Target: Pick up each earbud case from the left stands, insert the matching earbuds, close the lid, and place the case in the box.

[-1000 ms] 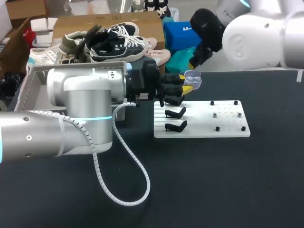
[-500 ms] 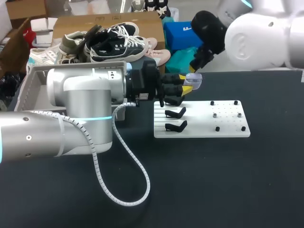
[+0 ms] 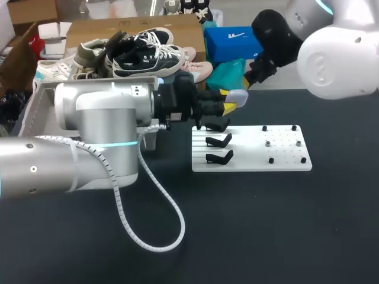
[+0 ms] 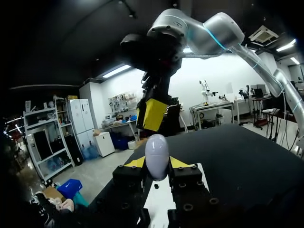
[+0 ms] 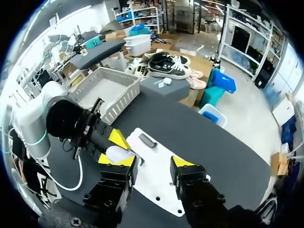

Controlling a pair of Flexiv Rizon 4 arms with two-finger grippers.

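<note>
The left pincer (image 4: 155, 165) is clamped on the earbud case (image 4: 157, 151), holding it in the air above the white stand plate (image 3: 284, 155) near the worktop's far edge. The lid looks shut, though no seam shows clearly. The right pincer (image 5: 151, 164) hangs just beyond, fingers apart and empty. Closing seems done. Next, the left arm should carry the case to the grey box (image 3: 42, 100) by the far left corner and release it inside.

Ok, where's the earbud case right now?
In the head view, the earbud case is clamped in the left gripper near the middle, held above the far edge of the white stand board.
</note>
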